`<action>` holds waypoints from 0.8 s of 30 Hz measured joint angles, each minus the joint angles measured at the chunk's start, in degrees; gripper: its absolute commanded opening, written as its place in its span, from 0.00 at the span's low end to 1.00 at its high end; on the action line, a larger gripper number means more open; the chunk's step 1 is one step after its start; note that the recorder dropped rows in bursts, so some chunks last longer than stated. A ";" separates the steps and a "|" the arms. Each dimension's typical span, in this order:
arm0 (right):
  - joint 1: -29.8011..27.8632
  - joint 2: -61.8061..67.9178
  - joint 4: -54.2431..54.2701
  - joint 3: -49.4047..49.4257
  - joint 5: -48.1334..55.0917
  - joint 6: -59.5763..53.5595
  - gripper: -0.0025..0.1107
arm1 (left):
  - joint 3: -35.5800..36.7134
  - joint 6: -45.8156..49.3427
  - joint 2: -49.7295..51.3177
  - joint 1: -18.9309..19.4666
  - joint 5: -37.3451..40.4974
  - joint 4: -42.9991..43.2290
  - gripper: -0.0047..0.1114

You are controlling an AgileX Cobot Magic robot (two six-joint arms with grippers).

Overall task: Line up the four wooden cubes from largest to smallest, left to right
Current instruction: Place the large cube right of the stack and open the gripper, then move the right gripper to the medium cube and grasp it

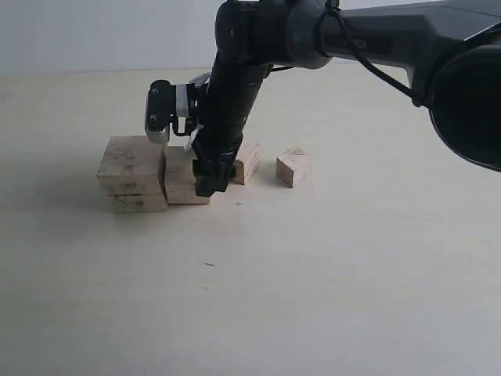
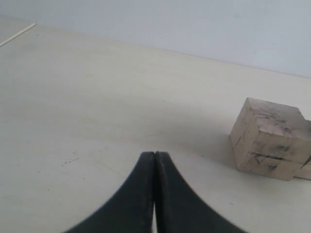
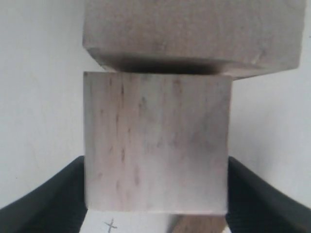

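The largest cube [image 1: 131,160] is shown as pale, unpainted, matt wood, crossed by a horizontal seam and dark speckled grain marks. The second cube [image 3: 155,141], at its 3 o'clock, is seen as bare wood flecked with short dark grain streaks. The table [image 1: 313,274] is presented as smooth, cream and matt. The jaws of the left gripper [image 2: 154,156] and right gripper [image 3: 155,194] are seen as black, smooth, faintly sheeny.

soft even light – (slightly hazy)
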 measured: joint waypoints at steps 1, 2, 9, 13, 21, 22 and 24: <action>0.00 0.00 0.00 0.00 -0.33 0.00 0.69 | 0.00 0.00 0.00 0.00 0.00 0.00 0.04; 0.00 0.00 0.11 0.00 -0.89 0.58 0.69 | 0.00 0.00 0.00 0.00 0.00 0.00 0.04; 0.00 0.00 0.22 0.00 -1.67 2.11 0.69 | 0.00 0.00 0.00 0.00 0.00 0.00 0.04; 0.00 -0.87 0.22 0.00 -1.67 2.16 0.69 | 0.00 0.00 0.00 0.00 0.00 0.00 0.04; 0.00 -0.99 1.12 0.00 -1.67 2.31 0.69 | 0.00 0.00 0.00 0.00 0.00 0.00 0.04; 0.00 -0.99 1.23 0.00 -1.67 2.42 0.69 | 0.00 0.00 0.00 0.00 0.00 0.00 0.04; 0.00 -1.08 1.31 0.00 -1.55 3.08 0.69 | 0.00 0.00 0.00 0.00 0.00 0.00 0.04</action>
